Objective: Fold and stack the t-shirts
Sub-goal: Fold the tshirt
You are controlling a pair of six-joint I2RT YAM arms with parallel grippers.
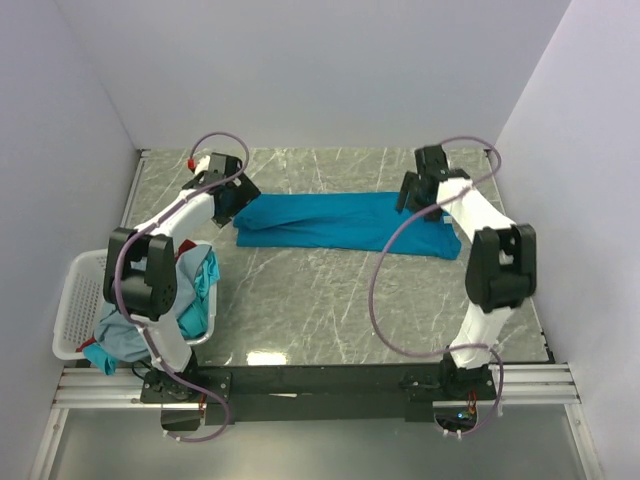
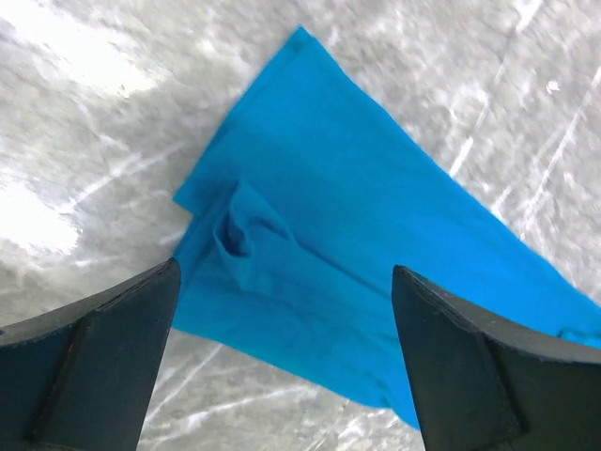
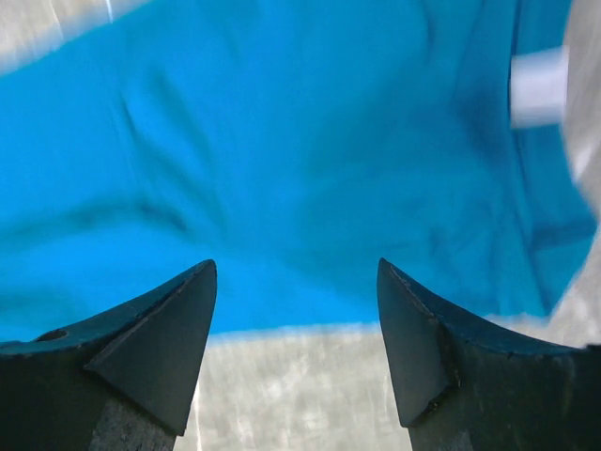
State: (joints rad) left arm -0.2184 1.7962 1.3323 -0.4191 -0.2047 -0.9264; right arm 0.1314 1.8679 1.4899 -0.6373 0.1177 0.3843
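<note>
A bright blue t-shirt [image 1: 340, 222] is laid on the worktop [image 1: 330, 310], at the far side, in the middle. It is already folded into 1 long strip that runs from left to right. A white label [image 3: 537, 89] is seen at its right end. The left gripper [image 2: 282, 282] is held over the left end of the strip, and the right gripper [image 3: 296, 272] is held over the right end. Both are opened wide, and nothing is held between the fingers. More t-shirts [image 1: 190, 295] are piled in a white basket [image 1: 68, 325] at the near left, and they are not folded yet.

The step in hand is judged to be the folding of the blue t-shirt, and it looks about half done. For the next move, 1 end of the strip probably needs to be pinched, lifted and carried over to the other end, so that the strip is made short. The cloth is soft. All the layers at the edge must be caught, or only the top layer may be lifted and the fold may be spoiled.
</note>
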